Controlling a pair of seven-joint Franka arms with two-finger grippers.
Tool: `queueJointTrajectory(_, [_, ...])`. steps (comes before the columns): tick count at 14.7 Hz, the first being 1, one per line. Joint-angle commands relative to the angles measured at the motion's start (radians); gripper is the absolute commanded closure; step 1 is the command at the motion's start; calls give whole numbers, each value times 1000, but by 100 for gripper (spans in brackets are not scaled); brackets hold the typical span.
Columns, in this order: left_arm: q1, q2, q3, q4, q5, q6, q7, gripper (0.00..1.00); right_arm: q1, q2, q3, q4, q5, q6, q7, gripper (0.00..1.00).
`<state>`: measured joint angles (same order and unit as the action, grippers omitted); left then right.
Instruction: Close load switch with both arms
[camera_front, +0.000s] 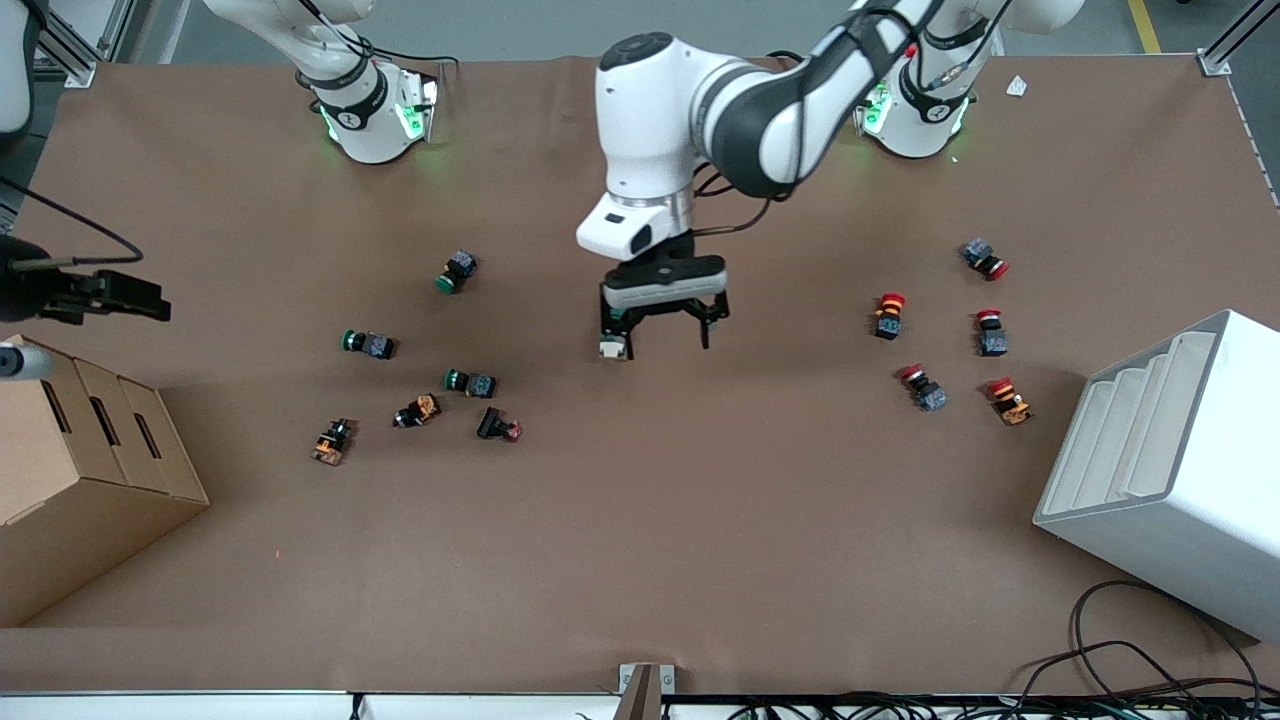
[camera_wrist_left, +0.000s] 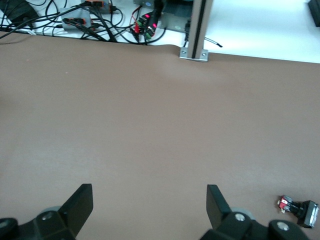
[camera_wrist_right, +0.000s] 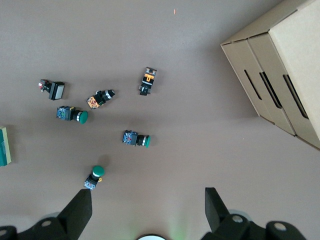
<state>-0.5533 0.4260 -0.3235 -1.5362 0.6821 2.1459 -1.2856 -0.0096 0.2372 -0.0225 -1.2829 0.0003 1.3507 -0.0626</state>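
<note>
- The right gripper (camera_wrist_right: 148, 210) hangs high over the brown table surface (camera_wrist_right: 200, 75), and its two black fingers (camera_wrist_right: 80, 210) stand wide apart.
- A tan cardboard box with three slots (camera_wrist_right: 280, 75) stands on the table.
- Three small green-capped push buttons lie scattered: one (camera_wrist_right: 95, 177) close to the fingers, one (camera_wrist_right: 136, 139) and one (camera_wrist_right: 72, 114).
- Two small orange-and-black parts (camera_wrist_right: 147, 81) (camera_wrist_right: 99, 98) lie near each other.
- A small black block with a red end (camera_wrist_right: 52, 89) lies beside them.
- A pale green object (camera_wrist_right: 4, 146), cut by the picture's edge, cannot be identified.
</note>
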Motion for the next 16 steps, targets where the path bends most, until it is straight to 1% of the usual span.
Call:
queueJointTrajectory(1, [65, -67, -6, -10, -99, -59, 167, 0, -1, -148, 6, -189, 4, 65, 12, 0])
queueJointTrajectory(2, [93, -88, -6, -8, -131, -79, 254, 0, -1, -171, 6, -211, 4, 73, 10, 0])
queueJointTrajectory(4, [157, -140, -8, -8, -215, -124, 420, 0, -4, -170, 6, -202, 3, 67, 7, 0])
queueJointTrajectory(6, [203, -190, -6, -8, -272, -171, 486, 0, -4, -167, 4, -197, 3, 62, 4, 0])
queueJointTrajectory(9, [233, -248, 3, -7, -286, -241, 636, 0, -3, -188, 4, -196, 1, 41, 6, 0])
queueJointTrajectory(10, [272, -263, 1, -1, -294, -256, 694, 0, -3, -211, 4, -208, 3, 41, 6, 0])
queueJointTrajectory(12, [338, -291, 3, 14, -386, -291, 776, 0, -3, -249, 4, -240, 1, 37, 4, 0])
queueJointTrajectory(13, [377, -297, 3, 30, -416, -317, 810, 0, -3, -265, 4, -256, 1, 39, 4, 0])
queueJointTrajectory(15, [421, -311, 4, 50, -447, -365, 920, 0, -1, -289, 6, -279, 1, 47, 4, 0])
queueJointTrajectory(16, [450, -341, 14, 44, -490, -371, 978, 0, -1, -295, 6, -282, 1, 48, 3, 0])
